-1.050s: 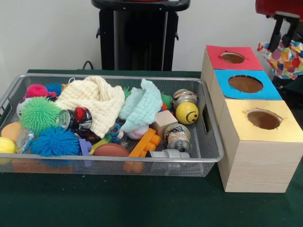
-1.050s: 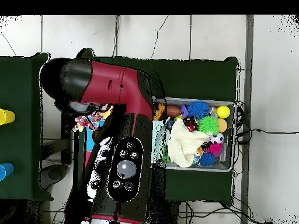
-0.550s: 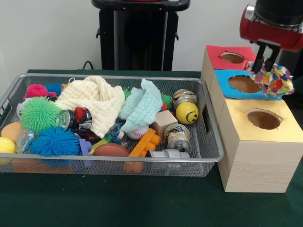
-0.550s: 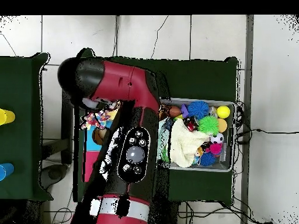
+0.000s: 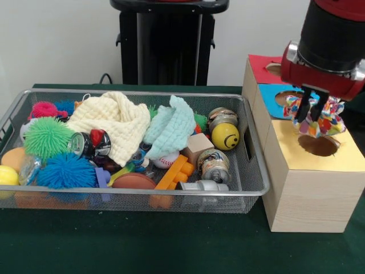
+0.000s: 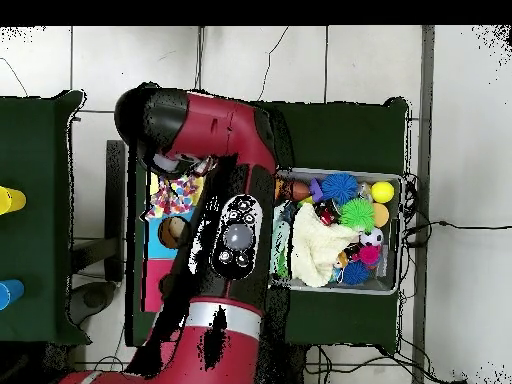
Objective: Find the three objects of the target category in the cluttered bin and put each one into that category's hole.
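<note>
Claw: the claw [image 5: 313, 109] hangs right above the yellow box [image 5: 311, 171], its dark fingers [image 5: 319, 107] pinched onto a colourful patchwork cloth [image 5: 325, 117]
Cloth: the bundle dangles under the fingers, just over the round hole [image 5: 318, 145] in the yellow top, hiding the hole's far rim; whether it touches the box I cannot tell
Arm: the red and black arm [image 6: 225, 215] comes down from above in the front view; from overhead it stretches across the boxes and covers part of them, with the cloth [image 6: 172, 194] peeking out beside the wrist
Boxes: three wooden boxes in a row beside the bin, each with a round hole on top; the yellow one nearest the front camera, the blue box [image 5: 274, 103] in the middle, the red box [image 5: 262, 67] farthest, partly behind the arm
Bin: a wire mesh bin [image 5: 142, 197] sits on the green bench [image 5: 131, 245], just beside the boxes and packed full
In the bin: a cream knitted cloth [image 5: 111, 123] and a pale mint cloth [image 5: 171, 127] are draped over the heap; a green spiky ball [image 5: 47, 137], a blue spiky ball [image 5: 65, 170], a yellow smiley ball [image 5: 225, 136], an orange toy brick [image 5: 174, 174] and a crushed can [image 5: 213, 164] lie around them
</note>
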Controlling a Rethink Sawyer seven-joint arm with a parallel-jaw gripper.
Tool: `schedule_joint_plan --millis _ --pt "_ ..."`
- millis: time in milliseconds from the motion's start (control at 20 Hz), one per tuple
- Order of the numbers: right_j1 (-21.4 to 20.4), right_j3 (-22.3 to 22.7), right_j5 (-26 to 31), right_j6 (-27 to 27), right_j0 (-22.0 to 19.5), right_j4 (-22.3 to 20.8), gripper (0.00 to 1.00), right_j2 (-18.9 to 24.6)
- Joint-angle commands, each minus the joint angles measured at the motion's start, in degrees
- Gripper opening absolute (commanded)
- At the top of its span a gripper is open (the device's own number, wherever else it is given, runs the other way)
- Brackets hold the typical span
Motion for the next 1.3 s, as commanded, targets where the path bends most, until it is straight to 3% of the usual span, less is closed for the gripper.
schedule_joint_plan --millis 50,350,500,700,1300 --pt "9.6 -14.3 5.8 19.0 -0.4 1.2 0.0 1.6" --pt "15.1 -24.0 9.4 20.7 -1.2 2.2 0.0 0.1" --pt "16.4 -24.8 9.2 19.2 -1.6 1.3 0.0 -0.4" --pt "14.7 -20.6 8.1 16.2 -1.9 0.1 0.0 0.3" --pt "1.8 -1.7 6.4 10.8 -0.3 -1.6 0.0 0.7"
